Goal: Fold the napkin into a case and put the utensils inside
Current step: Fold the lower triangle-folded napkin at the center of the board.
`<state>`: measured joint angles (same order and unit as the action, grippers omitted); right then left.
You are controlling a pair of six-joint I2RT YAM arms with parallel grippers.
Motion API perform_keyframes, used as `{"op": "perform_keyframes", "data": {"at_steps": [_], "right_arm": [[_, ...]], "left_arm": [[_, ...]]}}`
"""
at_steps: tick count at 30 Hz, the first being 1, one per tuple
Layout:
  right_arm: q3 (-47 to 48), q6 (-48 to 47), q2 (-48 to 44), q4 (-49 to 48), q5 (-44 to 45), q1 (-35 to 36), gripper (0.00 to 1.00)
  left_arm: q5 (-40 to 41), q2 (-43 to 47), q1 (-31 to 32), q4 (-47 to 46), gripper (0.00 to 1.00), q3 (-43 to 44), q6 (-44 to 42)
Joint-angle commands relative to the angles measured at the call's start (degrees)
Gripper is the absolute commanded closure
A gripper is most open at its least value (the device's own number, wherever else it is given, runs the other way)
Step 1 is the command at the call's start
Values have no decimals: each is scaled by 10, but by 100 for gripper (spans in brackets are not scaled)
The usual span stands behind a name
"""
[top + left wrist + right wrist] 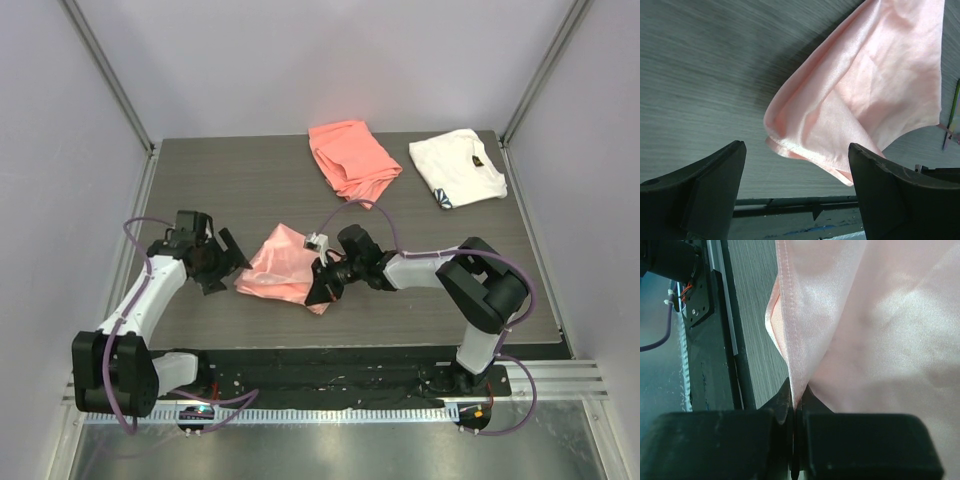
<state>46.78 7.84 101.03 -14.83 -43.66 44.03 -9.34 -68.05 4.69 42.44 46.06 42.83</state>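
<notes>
Pinching the napkin (865,315) by its edge: your right gripper (795,407) is clamped tight on a folded hem, and the cloth runs up out of the closed jaws. The napkin sits mid-table (230,190), bunched into a loose fold, with its near right corner at that gripper. Your left gripper (225,262) has its jaws spread wide and holds nothing, just beside the napkin's left corner. In its wrist view the corner lies between the two fingers (705,180) but apart from both. There's a thin dark sliver at that view's right edge, by the napkin. It's possibly a utensil (951,117), but too little shows to be sure. The coral cloth (352,158) and white cloth (457,167) lie at the far side, well apart from the napkin.
</notes>
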Motion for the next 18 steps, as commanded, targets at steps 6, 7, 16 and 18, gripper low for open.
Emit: {"op": "perform_keyframes", "data": {"at_steps": [6, 7, 16, 18], "right_arm": [[-3, 27, -8, -56, -23, 0, 99], [-4, 28, -8, -56, -23, 1, 99], [-8, 38, -5, -71, -25, 0, 99], [-8, 40, -3, -74, -25, 0, 99]], "left_arm": [[-37, -2, -4, -129, 14, -73, 5], [-44, 4, -4, -157, 14, -79, 9], [-50, 19, -4, -272, 26, -133, 36], [-51, 21, -4, -291, 35, -141, 40]]}}
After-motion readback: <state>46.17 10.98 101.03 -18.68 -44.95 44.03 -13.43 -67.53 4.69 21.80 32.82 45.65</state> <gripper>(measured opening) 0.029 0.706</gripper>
